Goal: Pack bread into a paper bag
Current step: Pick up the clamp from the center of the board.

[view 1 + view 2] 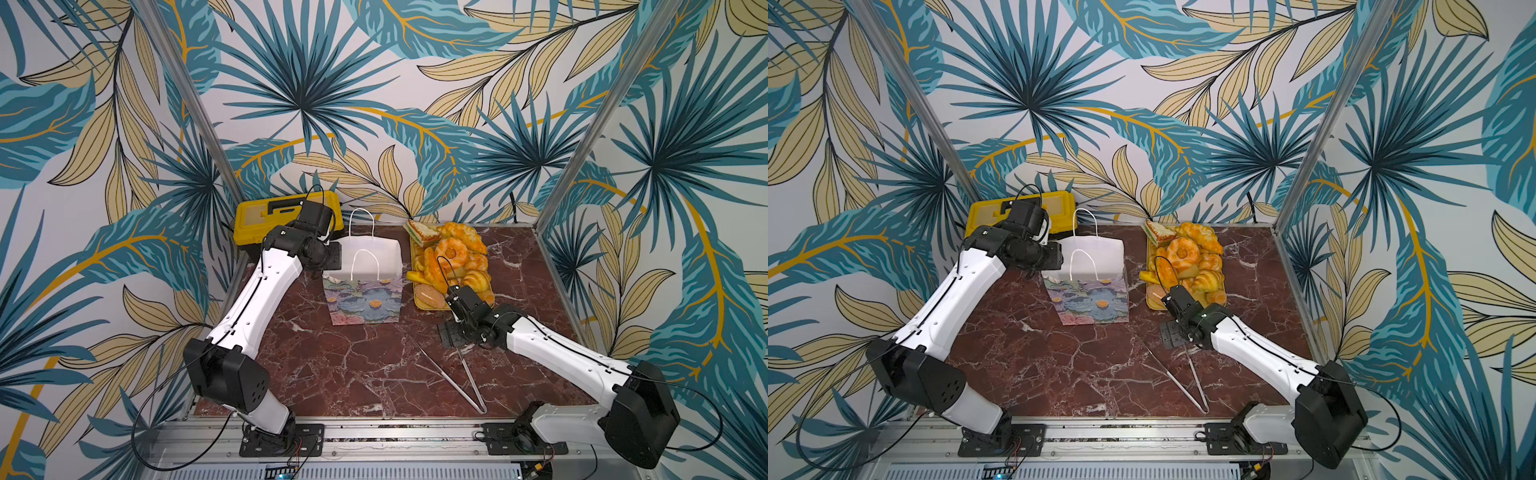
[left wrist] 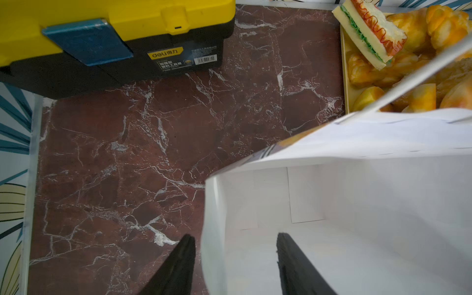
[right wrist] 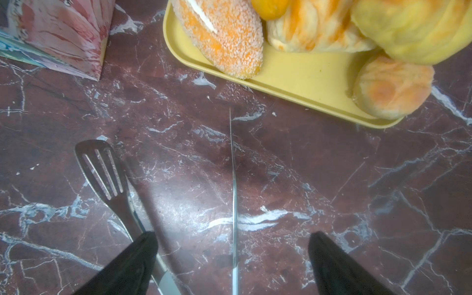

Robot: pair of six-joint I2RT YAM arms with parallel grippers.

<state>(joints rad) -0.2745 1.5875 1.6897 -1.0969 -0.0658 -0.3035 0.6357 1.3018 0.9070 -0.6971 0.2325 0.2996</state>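
The left pincer [image 2: 235, 235] hangs raised with jaws partly apart, while the right pincer [image 3: 232, 233] sits low, jaws spread wide.

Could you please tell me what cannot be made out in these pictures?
Left gripper: in both top views its own wrist hides the fingertips.
Paper bag: in both top views its near wall hides the floor; the left wrist view cuts part off.
Bread: lower pieces are buried under the pile, so uncountable.
Tongs: hinge end cut off in the right wrist view.
Toolbox: label print too small.
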